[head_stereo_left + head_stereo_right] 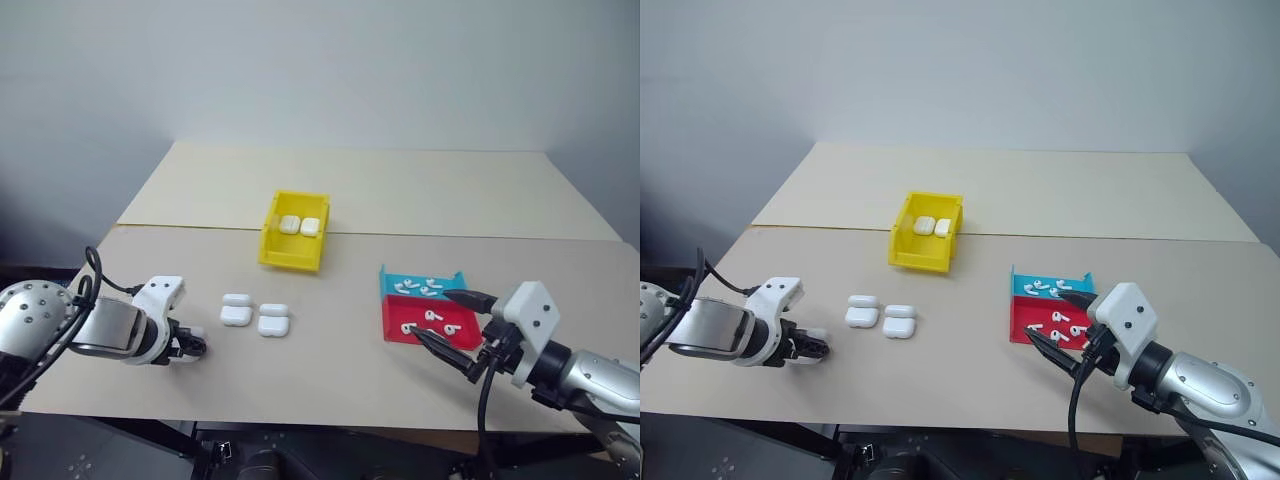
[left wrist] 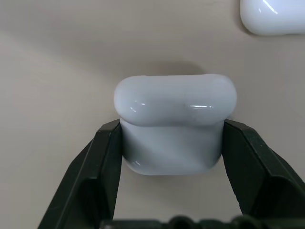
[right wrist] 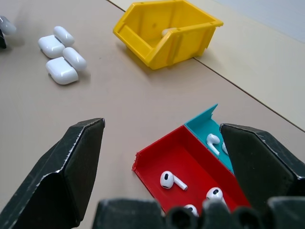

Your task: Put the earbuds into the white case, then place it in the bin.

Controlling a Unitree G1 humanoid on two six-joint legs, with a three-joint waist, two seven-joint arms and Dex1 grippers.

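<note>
The left gripper [image 2: 171,143] is clenched on a white case [image 2: 174,121], which sits between its two black fingers just above the table [image 1: 330,360]. To the right of this gripper lie two open white cases [image 1: 255,315], and beyond them stands the yellow bin [image 1: 270,235] with two closed cases inside. The right gripper [image 1: 445,318] is released, with its jaws wide apart, and the earbuds [image 3: 171,180] lie just in front of it in the red and blue tray [image 3: 157,152].

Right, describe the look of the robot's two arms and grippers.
Both arms are silver metal cylinders ending in white plastic wrist housings, with black cables looping alongside. The left gripper and right gripper each carry two black, tapered, wedge-shaped fingers.
</note>
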